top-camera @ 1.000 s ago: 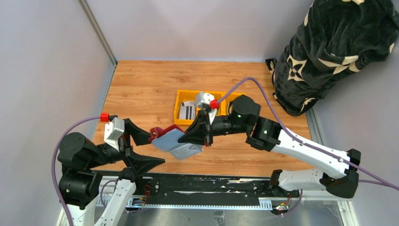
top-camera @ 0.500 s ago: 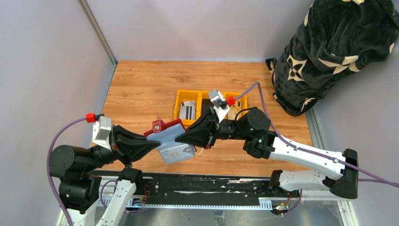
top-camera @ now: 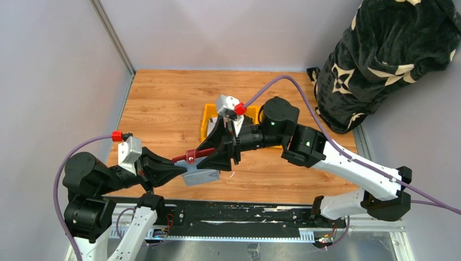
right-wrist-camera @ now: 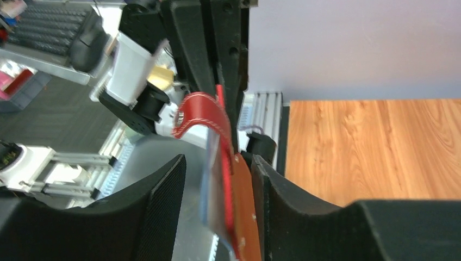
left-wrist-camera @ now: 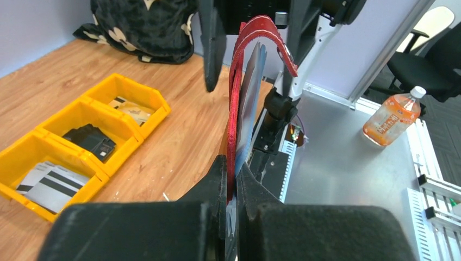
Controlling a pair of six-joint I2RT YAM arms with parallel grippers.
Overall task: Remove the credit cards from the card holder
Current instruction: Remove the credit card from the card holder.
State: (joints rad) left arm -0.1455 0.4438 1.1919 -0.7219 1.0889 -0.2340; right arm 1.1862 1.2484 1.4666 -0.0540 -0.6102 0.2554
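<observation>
The dark red card holder (top-camera: pixel 191 156) is held edge-up above the table's near side, its pale blue-grey sleeves (top-camera: pixel 201 175) hanging under it. My left gripper (top-camera: pixel 176 167) is shut on its lower end (left-wrist-camera: pixel 237 109). My right gripper (top-camera: pixel 216 153) stands open around the other end, one finger on each side (right-wrist-camera: pixel 217 179); the right-hand finger (right-wrist-camera: pixel 282 201) lies close against the red cover and a gap shows on the other side. White and grey striped credit cards (left-wrist-camera: pixel 51 182) lie in the yellow bin, tan ones (left-wrist-camera: pixel 130 109) in another compartment. No card shows clearly inside the sleeves.
The yellow three-part bin (top-camera: pixel 205 124) sits mid-table behind the right arm, with a black folded item (left-wrist-camera: pixel 89 138) in its middle part. A dark patterned blanket bundle (top-camera: pixel 380 60) stands at the back right. An orange drink bottle (left-wrist-camera: pixel 388 117) lies off the table.
My left gripper has closed on the card holder. My right gripper has let its jaws apart and moved up. The holder is still held up off the table.
</observation>
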